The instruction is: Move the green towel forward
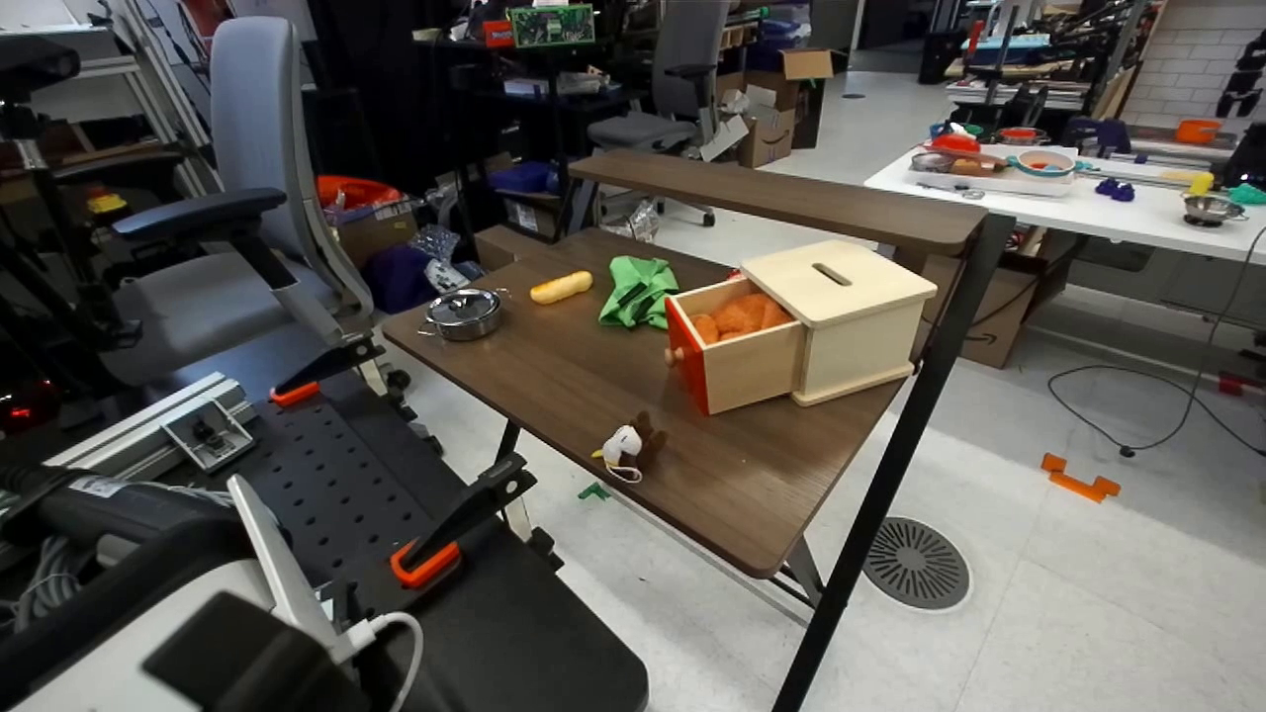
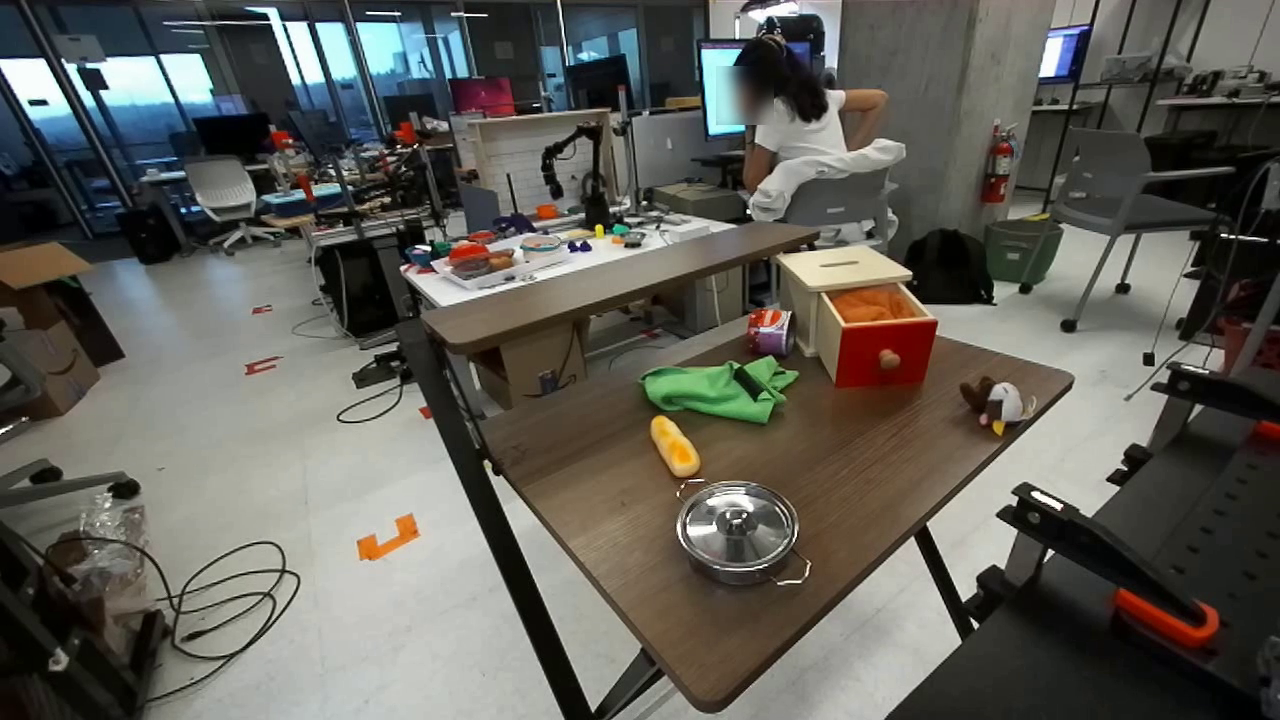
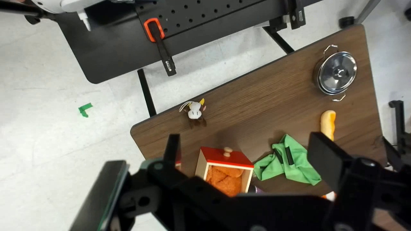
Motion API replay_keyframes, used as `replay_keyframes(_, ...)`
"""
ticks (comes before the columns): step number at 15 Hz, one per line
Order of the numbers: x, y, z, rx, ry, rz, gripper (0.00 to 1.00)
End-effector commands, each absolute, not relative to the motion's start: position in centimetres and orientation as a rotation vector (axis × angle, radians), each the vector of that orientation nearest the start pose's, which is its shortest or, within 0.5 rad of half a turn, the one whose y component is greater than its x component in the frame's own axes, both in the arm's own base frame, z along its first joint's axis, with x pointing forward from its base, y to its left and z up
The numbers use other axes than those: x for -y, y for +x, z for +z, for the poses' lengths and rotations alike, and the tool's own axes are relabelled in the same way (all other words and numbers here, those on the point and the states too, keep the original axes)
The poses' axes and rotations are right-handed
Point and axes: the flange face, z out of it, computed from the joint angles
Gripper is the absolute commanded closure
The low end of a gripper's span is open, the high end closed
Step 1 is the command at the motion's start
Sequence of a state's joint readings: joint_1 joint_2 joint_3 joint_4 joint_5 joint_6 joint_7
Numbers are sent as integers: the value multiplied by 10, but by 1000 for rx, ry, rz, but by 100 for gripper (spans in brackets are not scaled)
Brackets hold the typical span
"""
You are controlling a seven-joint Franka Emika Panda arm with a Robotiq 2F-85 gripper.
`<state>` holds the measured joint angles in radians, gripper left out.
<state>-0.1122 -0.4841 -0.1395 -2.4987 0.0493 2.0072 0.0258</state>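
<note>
The green towel (image 1: 640,291) lies crumpled on the brown table (image 1: 554,386), beside the wooden box with the red drawer. It also shows in an exterior view (image 2: 722,388), between the bread-shaped toy and the box. In the wrist view the towel (image 3: 289,162) lies between the open drawer and the right finger, with dark patches on it. My gripper (image 3: 245,141) is open, its two fingers wide apart with nothing held. It is above the table, apart from the towel. The gripper does not show clearly in the exterior views.
The wooden box (image 2: 845,272) has its red drawer (image 2: 880,352) pulled out, with orange cloth inside. A yellow bread-shaped toy (image 2: 675,447), a lidded metal pot (image 2: 738,530), a small plush toy (image 2: 1000,402) and a can (image 2: 770,332) stand around. A raised shelf (image 1: 771,193) runs along one table edge.
</note>
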Motion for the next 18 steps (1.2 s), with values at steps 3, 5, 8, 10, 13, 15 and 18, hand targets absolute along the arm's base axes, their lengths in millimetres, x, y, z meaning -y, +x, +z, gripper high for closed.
replay_keyframes(3, 30, 474, 382, -511, -3044, 54, 0)
replay_keyframes(5, 12, 507, 358, -569, -3031, 37, 0)
replay_keyframes(8, 6, 501, 354, -565, -3038, 22, 0)
replay_keyframes(10, 1, 522, 337, -590, -3034, 42, 0)
replay_keyframes(13, 1, 529, 336, -598, -3032, 40, 0)
replay_keyframes(15, 1, 530, 337, -599, -3031, 37, 0)
replay_keyframes(18, -1, 533, 336, -630, -3042, 29, 0)
